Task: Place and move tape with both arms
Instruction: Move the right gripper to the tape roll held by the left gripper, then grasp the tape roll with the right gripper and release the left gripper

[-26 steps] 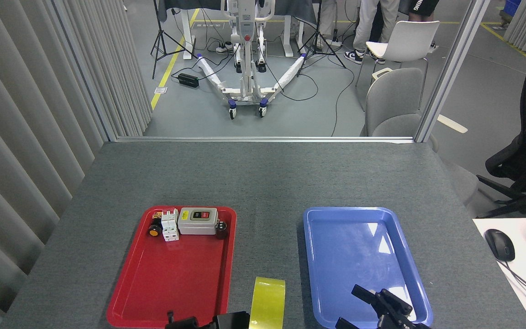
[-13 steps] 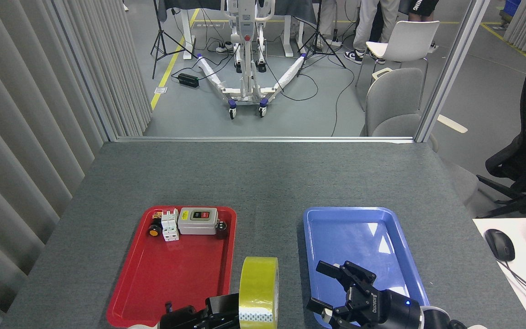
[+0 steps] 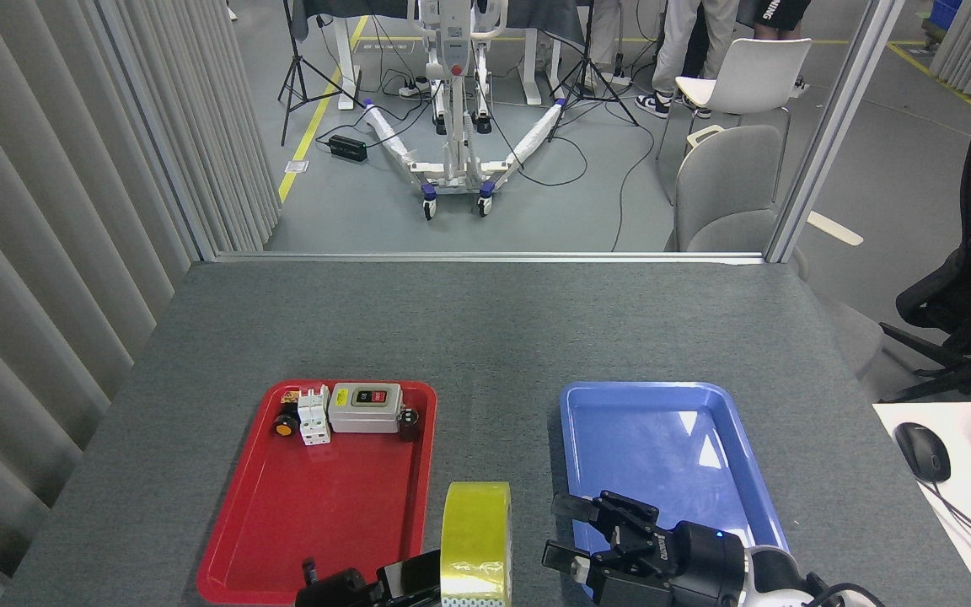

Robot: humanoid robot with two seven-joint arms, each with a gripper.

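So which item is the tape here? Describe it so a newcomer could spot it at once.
Look at the near edge of the grey table, in the gap between the red tray and the blue tray. The tape is held up there on edge, in the left gripper. It is the only yellow ring in view.

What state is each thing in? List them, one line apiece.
tape: upright on edge, held by left end effector
right end effector: open, fingers spread toward tape, not touching
red tray: holds switch parts along far end
blue tray: empty
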